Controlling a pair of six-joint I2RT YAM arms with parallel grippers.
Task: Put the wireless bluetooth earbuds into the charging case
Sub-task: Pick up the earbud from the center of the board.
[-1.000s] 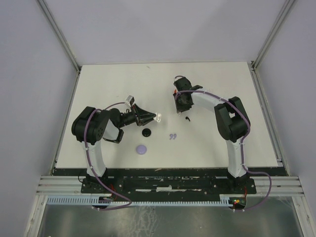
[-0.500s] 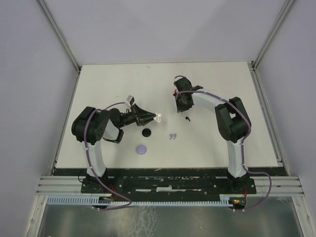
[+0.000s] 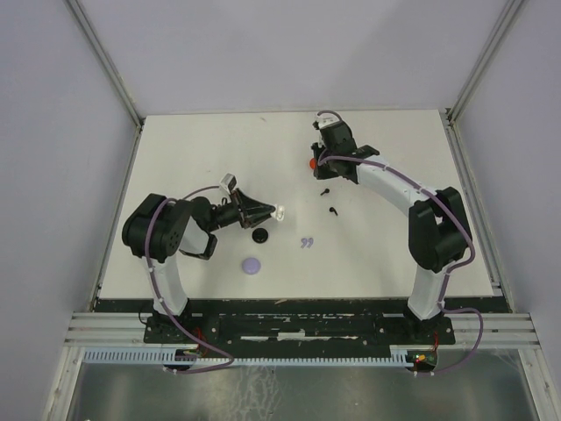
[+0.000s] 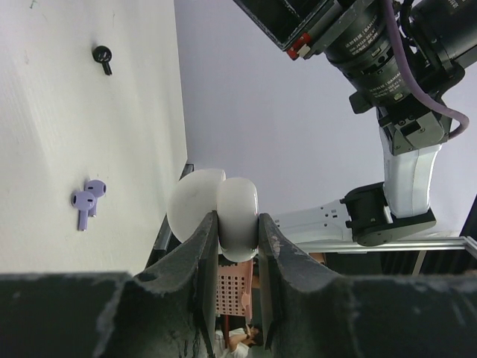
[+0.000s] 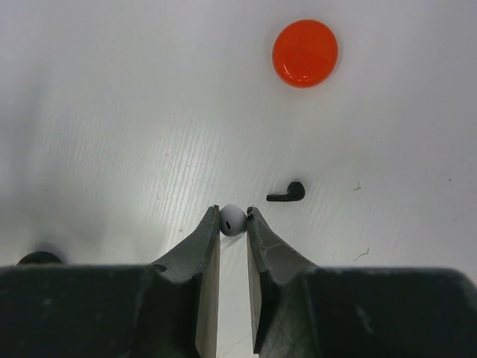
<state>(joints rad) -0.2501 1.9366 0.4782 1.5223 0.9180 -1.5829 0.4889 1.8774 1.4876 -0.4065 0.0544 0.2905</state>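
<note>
1. The white earbud (image 5: pixel 232 218) sits between the fingertips of the right pincer (image 5: pixel 233 224), over the far-centre part of the desk (image 3: pixel 175 158). Only its rounded head shows. The stem is hidden, so its long axis cannot be told.
2. A black earbud (image 5: pixel 288 194) lies flat on the desk just beside the right pincer's right finger, apart from it. In the right wrist view its long axis runs crosswise, head to the right and stem to the left.
3. A second black earbud (image 3: pixel 333 210) lies nearer the arm bases.
4. The lavender earbuds (image 4: pixel 87 200) lie side by side, touching, near the desk centre. In the top view their heads face the far edge and their stems point toward the bases.
5. The right pincer is closed tight on the white earbud, with the fingers nearly together.
6. The left pincer (image 4: pixel 238 224) is clamped on the white charging case (image 4: pixel 201 201). The case is held off the desk and faces the right arm, and two rounded lobes protrude past the fingertips.
7. A red disc (image 5: pixel 305 53) lies ahead and to the right of the right pincer, well apart, with bare white surface between.
8. A black disc (image 3: pixel 260 235) lies just below the left pincer in the top view. A lavender disc (image 3: pixel 252 264) lies nearer the near edge.
9. All items sit well inside the desk edges.
</note>
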